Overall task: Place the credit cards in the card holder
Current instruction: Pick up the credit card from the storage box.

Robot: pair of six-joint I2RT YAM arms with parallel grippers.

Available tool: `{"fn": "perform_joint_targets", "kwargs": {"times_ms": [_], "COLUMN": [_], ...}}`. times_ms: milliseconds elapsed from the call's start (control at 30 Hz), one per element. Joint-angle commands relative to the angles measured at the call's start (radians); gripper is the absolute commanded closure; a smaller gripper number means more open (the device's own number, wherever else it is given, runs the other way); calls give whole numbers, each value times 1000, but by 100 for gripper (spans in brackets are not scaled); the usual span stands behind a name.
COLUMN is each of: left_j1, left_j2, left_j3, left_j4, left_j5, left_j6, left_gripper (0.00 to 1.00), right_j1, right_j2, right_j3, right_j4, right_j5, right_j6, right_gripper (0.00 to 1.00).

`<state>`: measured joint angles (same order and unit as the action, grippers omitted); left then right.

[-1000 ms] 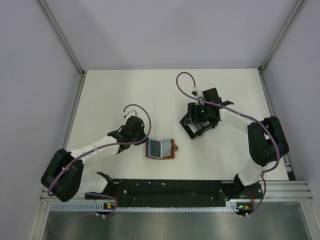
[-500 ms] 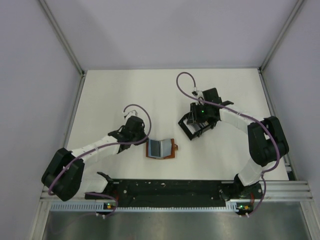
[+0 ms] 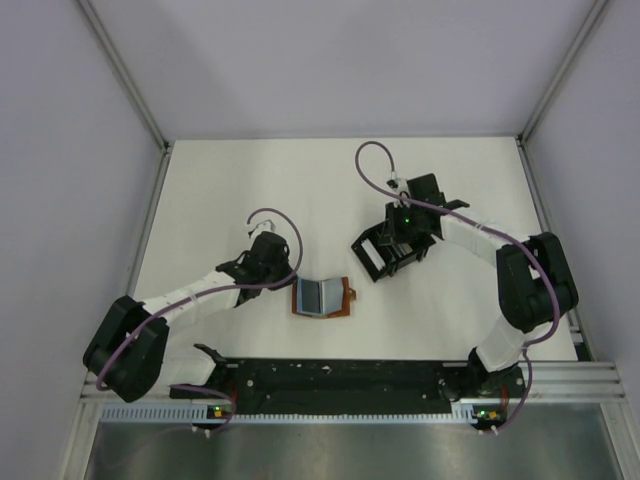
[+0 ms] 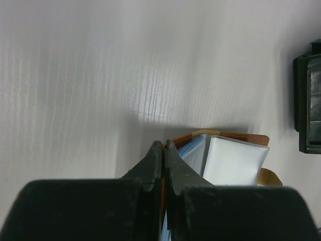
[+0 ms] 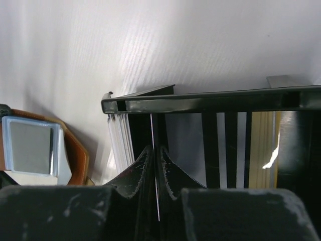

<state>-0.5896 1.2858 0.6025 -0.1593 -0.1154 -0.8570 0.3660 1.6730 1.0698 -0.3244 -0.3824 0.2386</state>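
The card holder [image 3: 322, 297] lies open on the table, a brown leather wallet with a pale grey card and a blue card showing in its pockets [image 4: 231, 161]. My left gripper [image 3: 283, 275] is shut on the wallet's left leather flap [image 4: 164, 144]. My right gripper [image 3: 393, 243] reaches into the black slotted box [image 3: 378, 257] and is shut on a thin card seen edge-on [image 5: 152, 130]. More credit cards stand in the box: a white stack [image 5: 120, 143] and a tan-gold one [image 5: 263, 150]. The wallet shows at the left of the right wrist view [image 5: 75, 155].
The black slotted box [image 4: 308, 100] stands just right of the wallet. Its top bar [image 5: 210, 103] crosses above my right fingers. A black rail [image 3: 340, 375] runs along the near table edge between the arm bases. Side walls stand at left and right.
My right gripper has hardly moved; the black box has shifted slightly to the left, and the box has turned a little. The left arm and the wallet have not moved.
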Motion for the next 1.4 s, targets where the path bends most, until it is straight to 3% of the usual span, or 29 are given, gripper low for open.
{"fn": "perform_joint_targets", "kwargs": {"times_ms": [0, 500, 600, 700, 733, 1133, 1367], "left_j1": [5, 7, 7, 5, 7, 7, 7], "left_j2": [9, 15, 15, 14, 12, -9, -16], "left_j3": [22, 23, 22, 20, 22, 20, 13], "left_j4": [37, 44, 44, 43, 43, 37, 40], "left_j5": [0, 10, 11, 11, 10, 8, 13], "left_j6": [13, 13, 10, 10, 12, 12, 3], "left_gripper": [100, 100, 100, 100, 100, 100, 100], "right_j1": [-13, 40, 39, 39, 40, 44, 134], "right_j2": [-21, 51, 50, 37, 25, -214, -311], "right_j3": [51, 68, 67, 70, 67, 56, -30], "right_j4": [4, -42, -42, -44, -47, -48, 14], "right_j5": [60, 111, 85, 111, 126, 224, 287], "right_j6": [-13, -65, -70, -61, -64, 8, 135], "right_gripper": [95, 88, 88, 96, 100, 100, 100]}}
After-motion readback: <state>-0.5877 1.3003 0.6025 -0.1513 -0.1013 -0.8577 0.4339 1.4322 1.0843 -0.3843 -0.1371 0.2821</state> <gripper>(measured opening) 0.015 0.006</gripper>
